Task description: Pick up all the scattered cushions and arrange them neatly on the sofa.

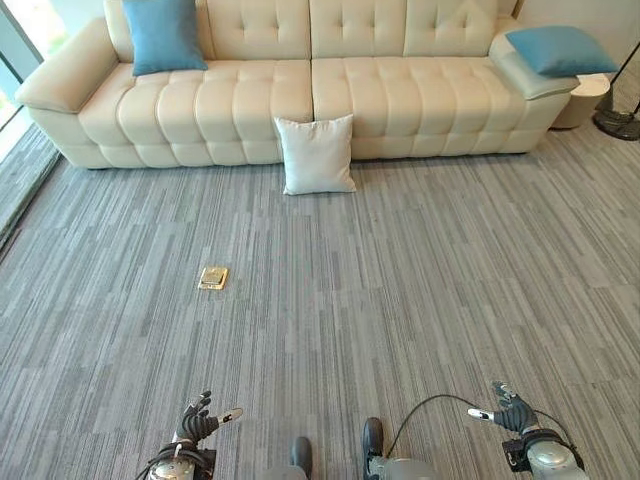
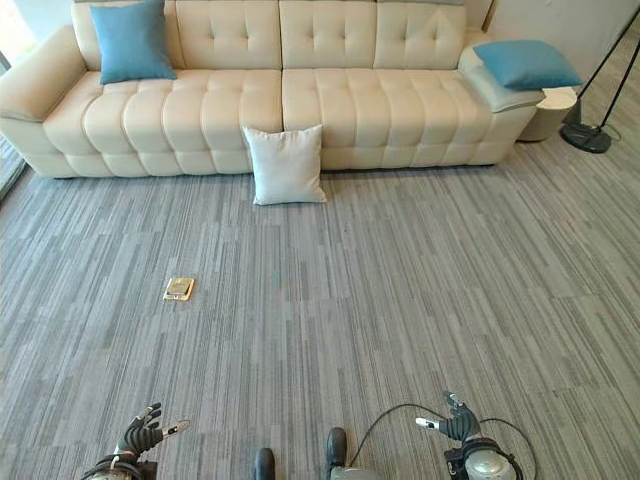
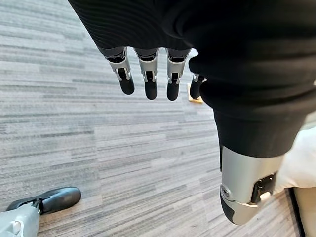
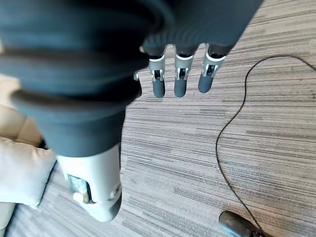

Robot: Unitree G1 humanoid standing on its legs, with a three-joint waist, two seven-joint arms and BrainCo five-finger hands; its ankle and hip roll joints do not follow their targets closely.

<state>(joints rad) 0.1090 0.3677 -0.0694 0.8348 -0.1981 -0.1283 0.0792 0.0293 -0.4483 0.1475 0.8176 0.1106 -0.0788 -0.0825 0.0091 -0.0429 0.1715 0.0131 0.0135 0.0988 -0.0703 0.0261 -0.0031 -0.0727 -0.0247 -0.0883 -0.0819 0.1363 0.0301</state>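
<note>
White square fabric cushion [image 1: 316, 153] upright on grey carpet floor [image 1: 420, 290], leaning against cream tufted leather sofa [image 1: 380, 95]. Well ahead of both hands, roughly centred between them. Left hand [image 1: 198, 420] and right hand [image 1: 510, 410] low, fingers relaxed, holding nothing.

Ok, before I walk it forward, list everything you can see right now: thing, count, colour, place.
sofa: one, cream, tufted, along the far side of the carpet.
blue cushions: two; one upright against the sofa's back at its left end, one lying on the right armrest.
white cushion: one, on the carpet, leaning against the sofa's front near the middle.
floor plate: one, brass-coloured, set in the carpet, left of centre.
carpet: grey, striped.
round side table: one, pale, beside the sofa's right end.
lamp base: one, dark, far right.
left hand: open, empty, low near the robot.
right hand: open, empty, low.
</note>
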